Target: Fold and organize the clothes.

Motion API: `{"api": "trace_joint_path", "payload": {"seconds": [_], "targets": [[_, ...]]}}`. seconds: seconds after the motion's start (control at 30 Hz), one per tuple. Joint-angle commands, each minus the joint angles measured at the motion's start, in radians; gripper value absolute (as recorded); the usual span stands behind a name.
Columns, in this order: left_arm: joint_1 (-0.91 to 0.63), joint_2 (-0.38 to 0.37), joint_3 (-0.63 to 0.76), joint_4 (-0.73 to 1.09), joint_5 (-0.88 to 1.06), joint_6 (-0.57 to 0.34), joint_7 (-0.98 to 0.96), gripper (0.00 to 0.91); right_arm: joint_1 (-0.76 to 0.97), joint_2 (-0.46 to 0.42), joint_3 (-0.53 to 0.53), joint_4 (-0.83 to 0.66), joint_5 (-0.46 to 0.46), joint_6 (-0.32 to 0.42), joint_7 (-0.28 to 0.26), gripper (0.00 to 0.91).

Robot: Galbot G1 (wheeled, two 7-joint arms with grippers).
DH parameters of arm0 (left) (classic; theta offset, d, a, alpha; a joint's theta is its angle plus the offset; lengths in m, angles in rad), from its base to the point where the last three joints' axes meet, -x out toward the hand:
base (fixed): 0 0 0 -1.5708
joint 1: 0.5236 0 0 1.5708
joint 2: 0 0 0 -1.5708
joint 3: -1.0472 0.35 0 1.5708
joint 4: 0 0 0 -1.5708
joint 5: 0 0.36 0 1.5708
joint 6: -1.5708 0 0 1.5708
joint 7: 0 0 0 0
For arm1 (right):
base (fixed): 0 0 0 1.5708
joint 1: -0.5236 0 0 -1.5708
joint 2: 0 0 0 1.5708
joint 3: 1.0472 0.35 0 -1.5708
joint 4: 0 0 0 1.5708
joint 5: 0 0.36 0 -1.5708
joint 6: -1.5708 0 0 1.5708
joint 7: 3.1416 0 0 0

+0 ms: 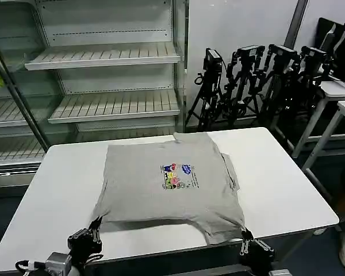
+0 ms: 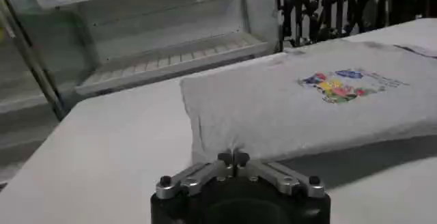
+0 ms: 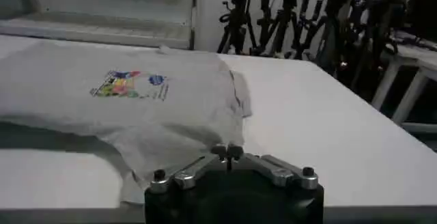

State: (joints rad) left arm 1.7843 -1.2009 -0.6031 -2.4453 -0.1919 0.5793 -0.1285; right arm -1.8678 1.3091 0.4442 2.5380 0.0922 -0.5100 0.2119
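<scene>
Grey T-shirt [image 1: 169, 187] spread flat on the white surface [image 1: 276, 190], print upward; near hem raised; left tool [image 1: 95, 227] pinching the near left corner; right tool [image 1: 245, 236] pinching the near right corner; shelves [image 1: 109, 103] behind.

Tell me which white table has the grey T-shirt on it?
The big white table right before the robot: the grey T-shirt lies spread on it. The side tables stand off to the right.
</scene>
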Motion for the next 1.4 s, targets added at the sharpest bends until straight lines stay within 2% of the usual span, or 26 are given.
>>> {"api": "trace_joint_path", "payload": {"seconds": [0.03, 0.33, 0.6, 0.87, 1.1, 1.4], "targets": [[0.078, 0.029, -0.018, -0.083, 0.027, -0.002, 0.001, 0.020, -0.004, -0.005, 0.004, 0.057, 0.006, 0.010, 0.004, 0.000], [-0.125, 0.122, -0.003, 0.035, -0.090, -0.011, 0.019, 0.020, 0.269, -0.066, 0.006, -0.058, 0.123, 0.005, 0.023, 0.000], [-0.315, 0.159, 0.015, 0.165, -0.271, -0.025, 0.013, 0.020, 0.483, -0.122, -0.008, -0.191, 0.234, 0.006, 0.042, 0.000], [-0.467, 0.201, 0.051, 0.284, -0.334, -0.017, 0.014, 0.020, 0.661, -0.163, -0.032, -0.345, 0.322, -0.013, 0.050, 0.000], [-0.553, 0.228, 0.085, 0.371, -0.316, -0.003, 0.014, 0.020, 0.800, -0.180, -0.069, -0.487, 0.348, -0.026, 0.043, 0.000], [-0.611, 0.230, 0.138, 0.450, -0.271, -0.003, 0.017, 0.030, 0.945, -0.170, -0.133, -0.633, 0.339, -0.053, 0.019, 0.000]]}}
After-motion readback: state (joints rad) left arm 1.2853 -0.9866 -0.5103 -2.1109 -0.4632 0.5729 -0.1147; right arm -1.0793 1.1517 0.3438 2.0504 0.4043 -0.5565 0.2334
